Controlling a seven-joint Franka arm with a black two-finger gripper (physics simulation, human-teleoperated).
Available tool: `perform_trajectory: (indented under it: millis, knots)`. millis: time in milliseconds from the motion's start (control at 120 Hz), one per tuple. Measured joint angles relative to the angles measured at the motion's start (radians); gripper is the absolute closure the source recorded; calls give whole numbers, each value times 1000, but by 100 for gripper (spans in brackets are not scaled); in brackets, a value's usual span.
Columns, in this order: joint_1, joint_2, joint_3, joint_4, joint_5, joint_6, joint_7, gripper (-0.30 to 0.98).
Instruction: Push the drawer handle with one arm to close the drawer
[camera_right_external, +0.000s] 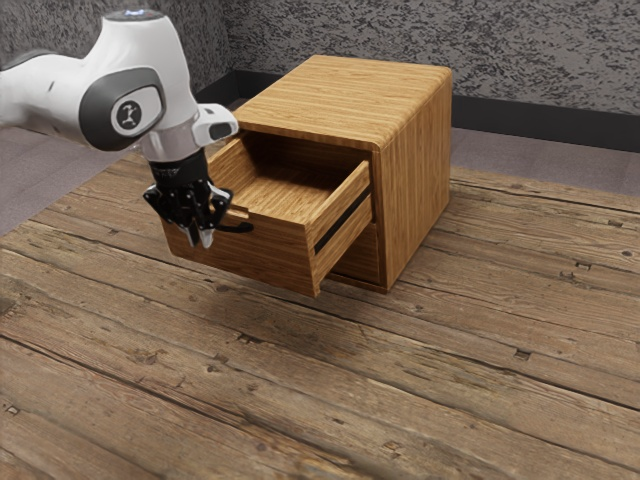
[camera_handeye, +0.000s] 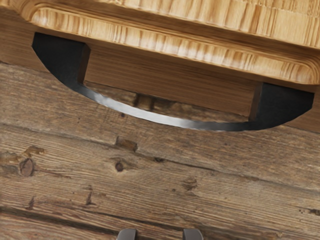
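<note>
The gripper (camera_right_external: 201, 237) points down in front of the pulled-out wooden drawer (camera_right_external: 265, 256), overlapping the left part of its front in the exterior view. Beside it, the end of the black handle (camera_right_external: 238, 228) shows, the rest hidden behind the hand. From the wrist view, the whole curved handle (camera_handeye: 160, 119) runs along the drawer front (camera_handeye: 175, 47). The gripper (camera_handeye: 160, 234) has its two fingertips apart with nothing between them, on the outer side of the handle and separated from it in that view.
The wooden cabinet (camera_right_external: 415, 180) stands behind the drawer on a plank surface (camera_right_external: 460, 360). A second, lower drawer front (camera_right_external: 360, 252) sits within the cabinet, under the open one. A grey patterned wall (camera_right_external: 530, 60) rises behind.
</note>
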Motion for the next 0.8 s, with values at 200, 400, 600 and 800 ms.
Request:
perform_trajectory:
  millis: [200,400,600,800]
  knots:
    - [1,75,11,60,28,10,-1,68]
    - [-2,147,11,128,34,14,2,69]
    - [-3,222,10,211,36,17,5,68]
    - [1,296,8,303,49,19,6,68]
